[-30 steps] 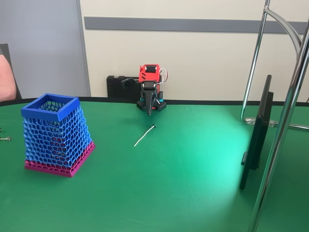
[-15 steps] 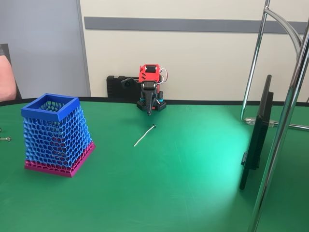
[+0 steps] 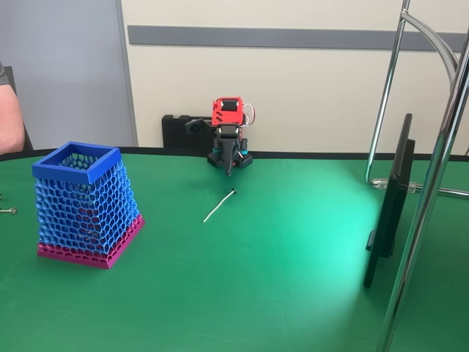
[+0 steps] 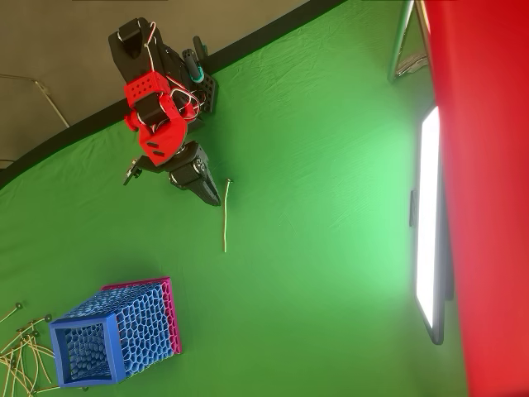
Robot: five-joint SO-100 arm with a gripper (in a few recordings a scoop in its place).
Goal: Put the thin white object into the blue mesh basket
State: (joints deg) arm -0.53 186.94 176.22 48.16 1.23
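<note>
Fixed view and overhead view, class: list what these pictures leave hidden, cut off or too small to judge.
- Gripper: in the fixed view too small and dark to tell open from shut; in the overhead view its fingers merge.
- Blue mesh basket: its bottom is hidden by the mesh walls in the fixed view.
- Thin white object: its dark tip is too small to identify.
- Person's arm: cut off by the fixed view's left edge.
</note>
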